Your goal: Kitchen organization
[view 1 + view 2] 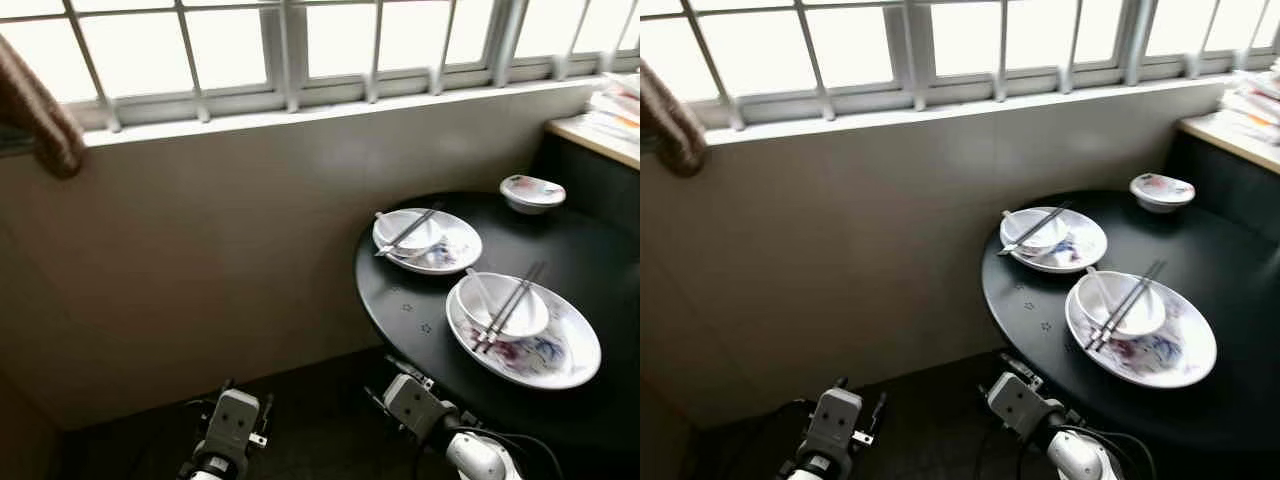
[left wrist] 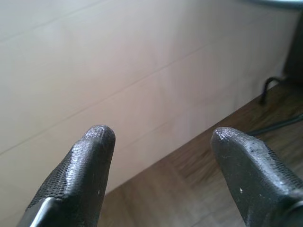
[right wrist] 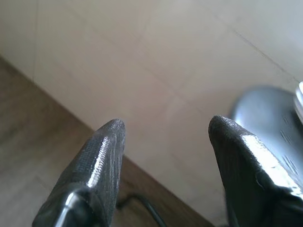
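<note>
Standing before a round black table (image 1: pixel 400 300) set against a pale wall under a barred window (image 1: pixel 300 50), the robot has not yet reached for anything. Taking the table as the landmark: on its near part sits a large white plate (image 1: pixel 560 365) with a blue and red pattern, and in that plate rests a white bowl (image 1: pixel 530 318) holding a white spoon (image 1: pixel 480 292), with a pair of dark chopsticks (image 1: pixel 512 306) laid across the bowl. Farther back on the table, toward the window, is a second plate (image 1: pixel 455 250) carrying a second bowl (image 1: pixel 398 228), also crossed by chopsticks (image 1: pixel 408 229) and holding a spoon. At the table's far edge, well apart from both settings, stands a small patterned bowl (image 1: pixel 532 192) by itself.

Both arms are held at about the height of the tabletop. The right gripper (image 3: pixel 165 137) sits just beside the table's near edge, its two black fingers spread wide with nothing between them. The left gripper (image 2: pixel 161 137) hangs farther from the table, toward the wall, likewise gaping and empty.

Judging by this, the task is at its approach stage, with the dishes untouched. The next move likely calls for bringing the right arm over the tabletop and choosing a first item, probably the nearer setting. The loose chopsticks could roll off if a bowl is lifted carelessly.
</note>
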